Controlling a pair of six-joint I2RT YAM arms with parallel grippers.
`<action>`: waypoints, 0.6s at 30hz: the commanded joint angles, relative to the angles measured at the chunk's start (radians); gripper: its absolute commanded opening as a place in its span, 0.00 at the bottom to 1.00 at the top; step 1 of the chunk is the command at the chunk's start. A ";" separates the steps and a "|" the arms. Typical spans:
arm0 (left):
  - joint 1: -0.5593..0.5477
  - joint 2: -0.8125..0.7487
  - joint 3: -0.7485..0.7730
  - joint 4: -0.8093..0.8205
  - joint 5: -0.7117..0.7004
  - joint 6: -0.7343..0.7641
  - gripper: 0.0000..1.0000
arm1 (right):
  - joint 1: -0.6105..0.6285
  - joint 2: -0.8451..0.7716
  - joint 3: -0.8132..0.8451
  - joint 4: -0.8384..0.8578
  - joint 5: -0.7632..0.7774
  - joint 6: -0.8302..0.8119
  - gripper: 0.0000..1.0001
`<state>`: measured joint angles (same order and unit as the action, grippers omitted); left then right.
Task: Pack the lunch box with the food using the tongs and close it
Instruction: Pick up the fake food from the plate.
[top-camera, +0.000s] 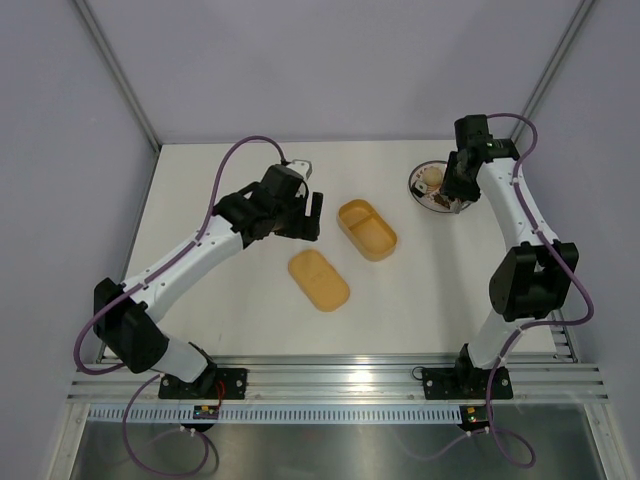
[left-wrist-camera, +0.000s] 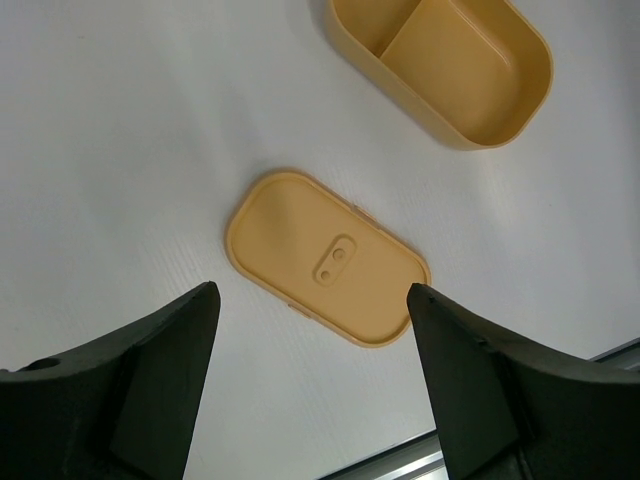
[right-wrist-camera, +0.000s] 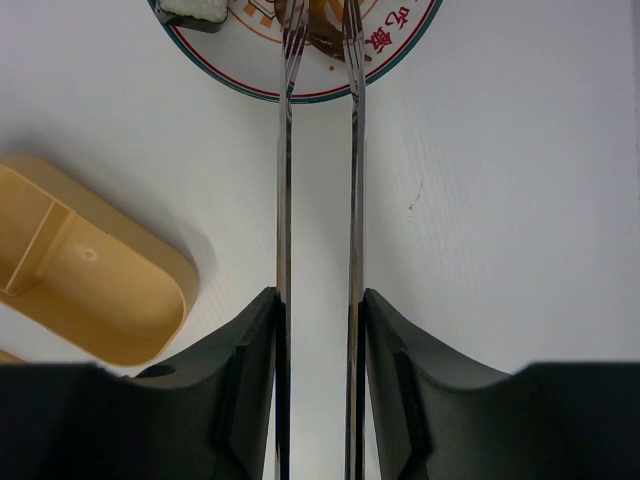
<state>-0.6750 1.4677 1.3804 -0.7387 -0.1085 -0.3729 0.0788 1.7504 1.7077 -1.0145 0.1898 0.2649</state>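
The mustard-orange lunch box (top-camera: 367, 229) lies open mid-table, both compartments bare (left-wrist-camera: 450, 60). Its flat lid (top-camera: 319, 280) rests on the table in front of it (left-wrist-camera: 325, 258). My left gripper (left-wrist-camera: 312, 300) hovers open above the lid, its fingers apart and touching nothing. My right gripper (right-wrist-camera: 320, 300) is shut on the silver tongs (right-wrist-camera: 285, 150), one finger pressing each arm from outside. The tong tips reach onto the patterned plate (right-wrist-camera: 400, 45) and straddle a dark brown piece of food (right-wrist-camera: 325, 25). A pale piece (right-wrist-camera: 195, 8) sits at the plate's left.
The round plate (top-camera: 432, 186) stands at the back right, right of the lunch box (right-wrist-camera: 90, 290). Grey walls enclose the table on three sides. An aluminium rail (top-camera: 340, 380) runs along the near edge by the arm bases.
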 joint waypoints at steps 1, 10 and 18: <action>0.025 0.009 0.000 0.038 0.046 -0.018 0.80 | -0.008 0.017 0.049 0.033 -0.018 -0.020 0.45; 0.035 0.023 0.009 0.022 0.032 -0.001 0.80 | -0.030 0.047 0.052 0.066 -0.033 0.014 0.47; 0.035 0.033 0.025 0.009 0.041 0.002 0.80 | -0.030 0.073 0.062 0.076 -0.059 0.020 0.48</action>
<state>-0.6456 1.4960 1.3804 -0.7414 -0.0826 -0.3767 0.0532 1.8111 1.7161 -0.9634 0.1612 0.2821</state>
